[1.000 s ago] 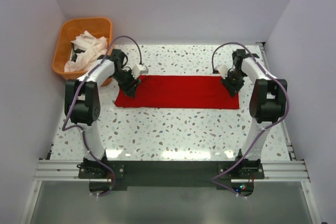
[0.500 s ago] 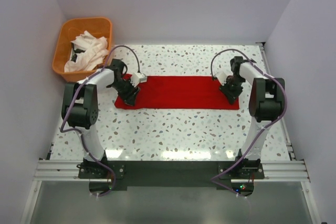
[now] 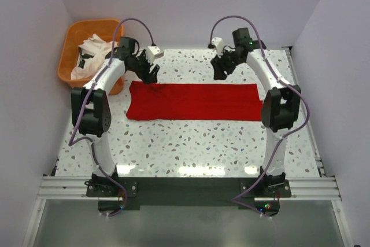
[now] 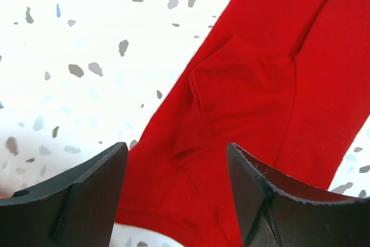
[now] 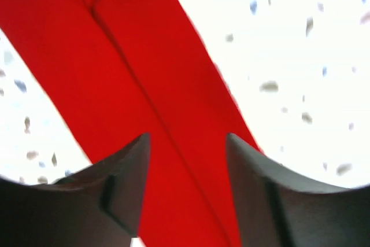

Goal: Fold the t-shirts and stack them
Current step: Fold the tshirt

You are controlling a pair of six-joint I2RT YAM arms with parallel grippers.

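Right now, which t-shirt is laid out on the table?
The red t-shirt: it lies as a flat folded strip on the speckled table, while the white t-shirts sit crumpled in the orange basket at the far left.

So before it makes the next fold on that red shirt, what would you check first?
1. The left claw is open, holding nothing: ok.
2. The right claw is open, holding nothing: ok.
3. The red t-shirt lies on the table as one long folded strip: ok.
4. The strip is smooth all over: not ok, a small pucker shows under the left claw.
5. The white t-shirts sit in the orange basket, away from the strip: ok.
6. The hidden layers line up: cannot tell.
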